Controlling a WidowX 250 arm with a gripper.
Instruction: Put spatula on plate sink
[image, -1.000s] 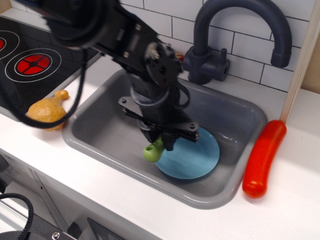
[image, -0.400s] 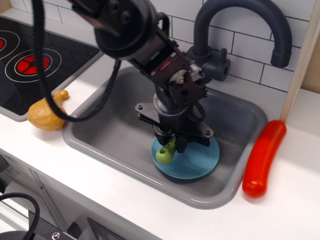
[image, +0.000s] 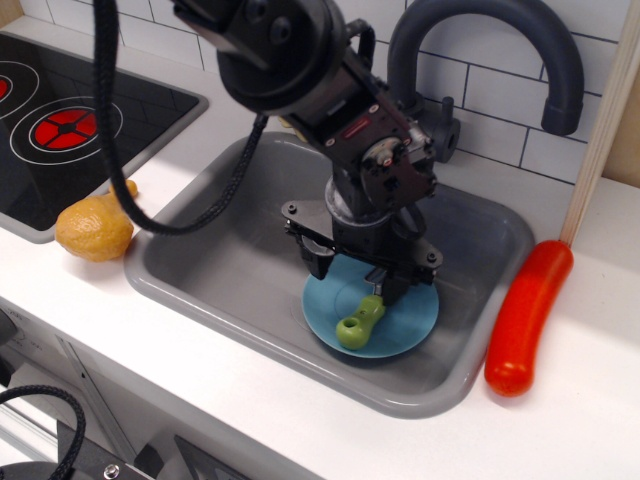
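The grey sink holds the light-blue plate at its front right. The spatula shows as a light-green handle lying over the plate's front half. Its grey blade is hidden under the fingers. My gripper is low over the plate's middle, with its fingers open just above the upper end of the spatula. The handle points toward the front left and looks to be touching the plate.
A red sausage lies on the counter right of the sink. A yellow toy chicken leg lies on the left, by the black stovetop. The dark faucet arches over the sink's back rim.
My gripper moved right and down with the spatula. The green handle went from the plate's left edge to over the plate's front half.
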